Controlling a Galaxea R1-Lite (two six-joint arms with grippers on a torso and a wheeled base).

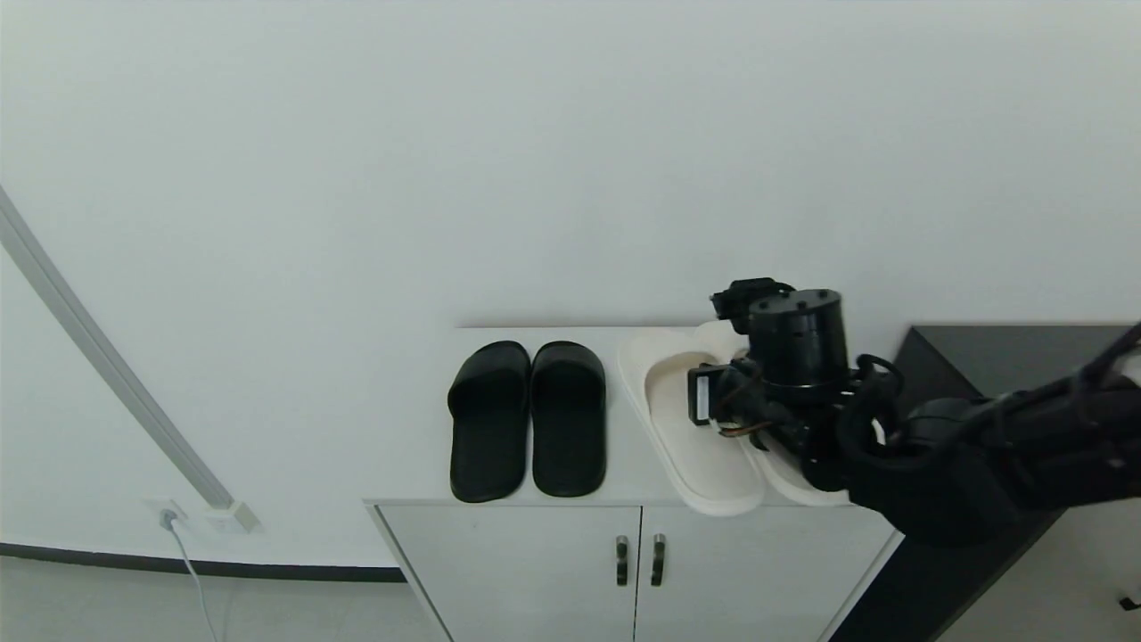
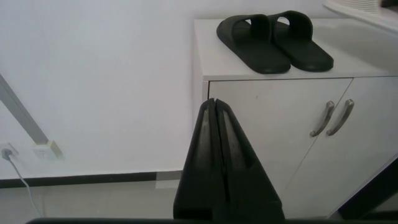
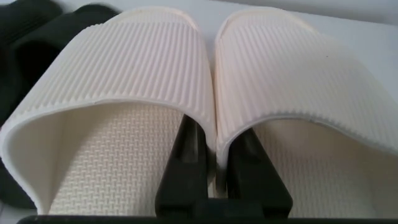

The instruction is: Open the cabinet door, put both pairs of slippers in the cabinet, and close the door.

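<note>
- White two-door cabinet (image 1: pixel 499 571): both doors stand shut, so by my reading the opening step is not yet done, though you already have a grip on the footwear.
- Cream ribbed rubber slippers (image 1: pixel 686 446): the pair lies side by side on the right part of the cabinet's top, heels at its front edge, just beside the black pair. I judge this to be the step in hand: taking hold of the first pair.
- Black smooth rubber slippers (image 1: pixel 486 419): these sit side by side on the middle of the cabinet's top, to the left of the cream ones, with nothing touching them.
- Right gripper (image 3: pixel 216 155): it sits down over the cream pair with one finger inside each slipper, under the strap. Its jaws pinch the two adjoining strap edges between them.
- Left gripper (image 2: pixel 214 109): it hangs low in front of the cabinet's left side, apart from it, with its jaws pressed together on nothing.
- Slim upright metal door handles (image 1: pixel 621 560): the two stand just beside each other where the doors meet. You probably need a door open before the cream pair can go in. That calls for spreading the left jaws, closing them round a handle and pulling outward along the door's arc. Keep the cream pair lifted clear of the swing. The pinch holds only strap edges, so the slippers may sag or twist.
</note>
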